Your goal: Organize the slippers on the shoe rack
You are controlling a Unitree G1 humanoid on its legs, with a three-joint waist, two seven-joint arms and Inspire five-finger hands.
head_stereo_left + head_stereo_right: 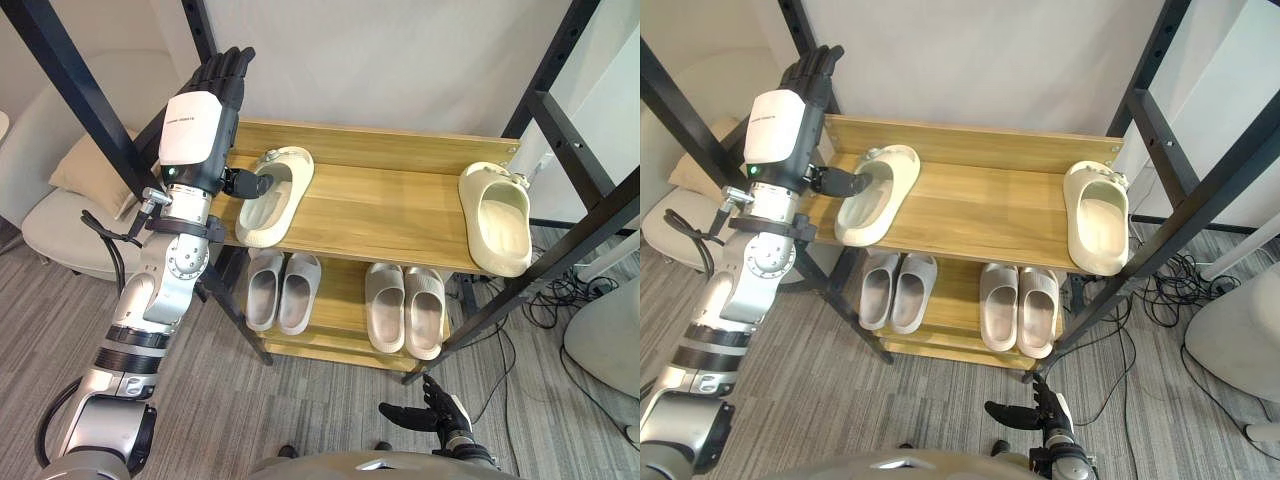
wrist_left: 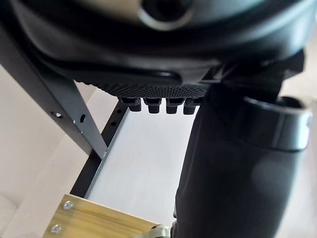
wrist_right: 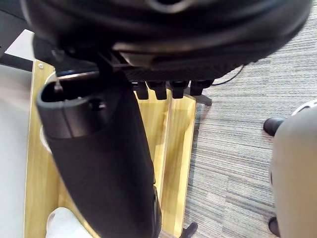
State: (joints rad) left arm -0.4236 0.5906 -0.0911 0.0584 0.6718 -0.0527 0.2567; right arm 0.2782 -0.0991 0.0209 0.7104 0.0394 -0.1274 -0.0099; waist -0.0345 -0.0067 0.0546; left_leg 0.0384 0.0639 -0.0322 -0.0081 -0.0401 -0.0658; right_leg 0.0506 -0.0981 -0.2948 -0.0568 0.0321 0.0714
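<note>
A cream slipper point(image 1: 278, 196) lies at the left end of the rack's top shelf point(image 1: 390, 205), and its mate point(image 1: 497, 217) lies at the right end with its heel over the front edge. On the lower shelf stand a grey pair point(image 1: 283, 290) and a beige pair point(image 1: 405, 308). My left hand point(image 1: 203, 112) is raised at the shelf's left end, open with fingers straight up; its thumb point(image 1: 248, 183) is above the left cream slipper. Down near the floor in front of the rack hangs my right hand point(image 1: 438, 411), open and holding nothing.
Black frame posts point(image 1: 75, 95) flank the rack on both sides. A pale armchair with a cushion point(image 1: 85, 170) stands to the left. Cables point(image 1: 555, 290) and a white rounded object point(image 1: 605, 340) sit on the grey carpet at the right.
</note>
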